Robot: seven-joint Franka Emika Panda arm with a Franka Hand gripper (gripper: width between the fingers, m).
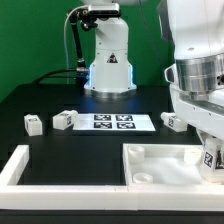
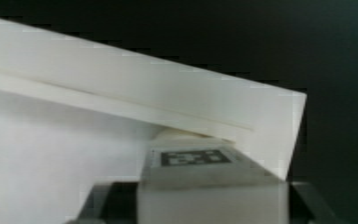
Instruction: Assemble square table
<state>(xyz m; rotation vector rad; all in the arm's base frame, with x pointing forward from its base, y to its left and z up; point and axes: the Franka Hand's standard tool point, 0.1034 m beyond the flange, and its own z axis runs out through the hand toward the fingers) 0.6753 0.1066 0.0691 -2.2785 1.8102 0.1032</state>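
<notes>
At the front right corner of the black table (image 1: 45,100) lies the square table slab (image 1: 165,167) (image 2: 87,110), white plastic with a raised rim and round sockets in its corners. The gripper (image 1: 211,152) (image 2: 202,198) hangs over the slab's side nearest the table's right edge. Its dark fingers (image 2: 108,203) are pressed against a white leg block (image 1: 212,158) (image 2: 202,180), pinching it. The black-white tag on this block faces the wrist camera, and its far end meets the inside of the slab's rim at a corner.

Three loose leg blocks lie on the bare surface. One (image 1: 33,123) is near the left edge, a second (image 1: 63,119) lies beside it, and a third (image 1: 172,121) lies towards the right edge. Between the second and third lies the marker board (image 1: 110,122), flat, with its tags facing up. Long white frame bars (image 1: 22,165) border the front left corner. The arm's white base (image 1: 108,60) stands at the back edge, against a green backdrop.
</notes>
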